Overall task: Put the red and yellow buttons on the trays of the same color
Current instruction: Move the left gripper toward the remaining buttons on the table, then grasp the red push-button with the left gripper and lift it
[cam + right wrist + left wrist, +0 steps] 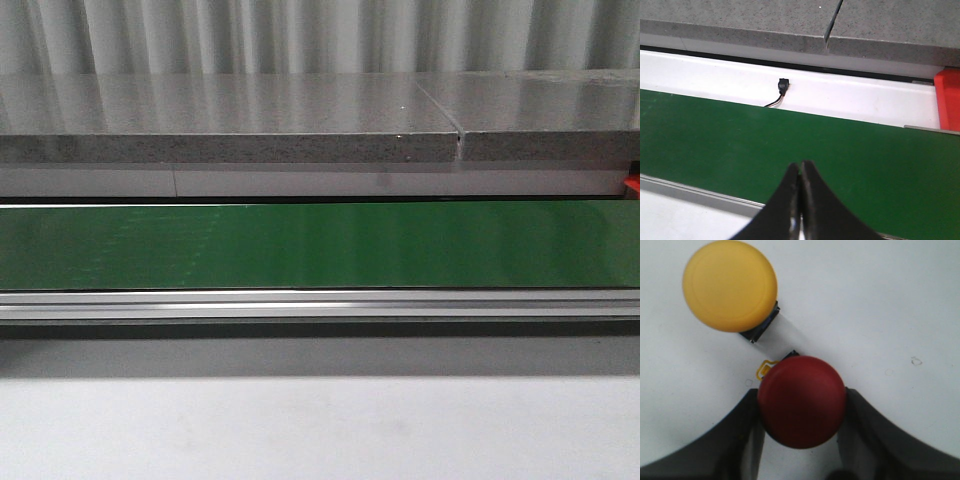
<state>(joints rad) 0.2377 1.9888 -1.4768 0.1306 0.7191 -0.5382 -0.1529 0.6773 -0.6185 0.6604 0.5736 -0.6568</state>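
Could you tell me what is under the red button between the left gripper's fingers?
Under the red button only a sliver shows: a dark corner and a yellow clip at its edge, resting on the white table. The cap hides the rest. The left gripper flanks it.

Left tool (801, 412): black curved fingers, matte. Right tool (800, 172): black, smooth, tapering tips.

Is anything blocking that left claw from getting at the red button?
Nothing visible does. The red button already sits between the left gripper fingers, one on each side. The yellow button lies apart, beyond it, not in the way.
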